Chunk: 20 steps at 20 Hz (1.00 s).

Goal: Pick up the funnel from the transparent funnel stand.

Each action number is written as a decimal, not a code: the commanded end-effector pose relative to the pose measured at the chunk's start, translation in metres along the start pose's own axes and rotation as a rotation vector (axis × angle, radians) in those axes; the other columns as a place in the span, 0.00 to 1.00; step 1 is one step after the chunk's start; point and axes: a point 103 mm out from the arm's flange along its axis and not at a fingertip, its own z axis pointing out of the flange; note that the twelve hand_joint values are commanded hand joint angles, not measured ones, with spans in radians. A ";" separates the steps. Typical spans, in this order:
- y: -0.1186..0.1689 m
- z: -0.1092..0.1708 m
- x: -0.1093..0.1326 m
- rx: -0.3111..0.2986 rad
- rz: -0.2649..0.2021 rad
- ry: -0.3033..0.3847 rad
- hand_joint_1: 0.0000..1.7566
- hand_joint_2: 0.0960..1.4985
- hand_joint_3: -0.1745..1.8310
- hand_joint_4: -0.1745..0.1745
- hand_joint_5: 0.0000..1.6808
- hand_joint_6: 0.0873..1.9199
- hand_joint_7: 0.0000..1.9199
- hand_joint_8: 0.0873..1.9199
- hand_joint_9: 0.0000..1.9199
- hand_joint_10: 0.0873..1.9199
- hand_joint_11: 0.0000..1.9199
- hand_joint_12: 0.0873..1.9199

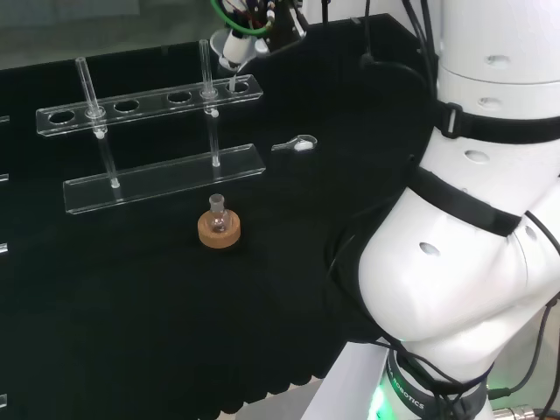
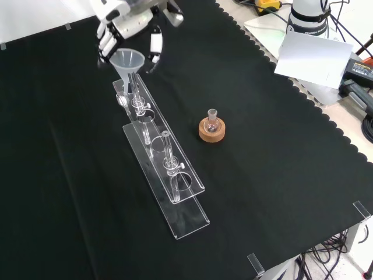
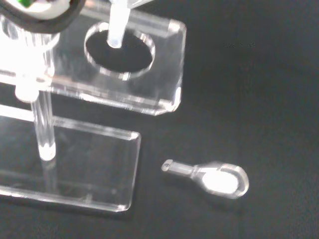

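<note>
The clear funnel (image 2: 127,62) hangs over the far end of the transparent funnel stand (image 2: 175,195), in the front view. The black and white hand (image 2: 125,23) is above it. Its fingers (image 2: 155,49) curl down on both sides of the funnel's cone. In the head view the funnel (image 1: 234,49) shows white under the hand (image 1: 262,22), above the right end of the stand's top rail (image 1: 149,103). The wrist view shows the funnel's stem (image 3: 117,27) with its tip at the end hole (image 3: 130,59) of the rail (image 3: 149,97).
A small round flask (image 1: 218,219) stands on a cork ring (image 1: 219,234) in front of the stand in the head view, also flask (image 2: 212,121) in the front view. A small clear spoon-shaped piece (image 1: 297,143) lies on the cloth by the stand's right end; spoon-shaped piece (image 3: 214,179).
</note>
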 end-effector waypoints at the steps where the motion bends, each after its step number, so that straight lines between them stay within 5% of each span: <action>1: -0.028 -0.033 -0.003 -0.015 0.022 -0.102 0.47 0.51 0.35 0.55 0.46 0.26 0.35 0.29 0.53 0.15 0.36 0.64; 20: -0.132 -0.059 0.001 0.061 0.074 -0.131 0.46 0.50 0.36 0.54 0.44 0.30 0.36 0.28 0.55 0.15 0.37 0.63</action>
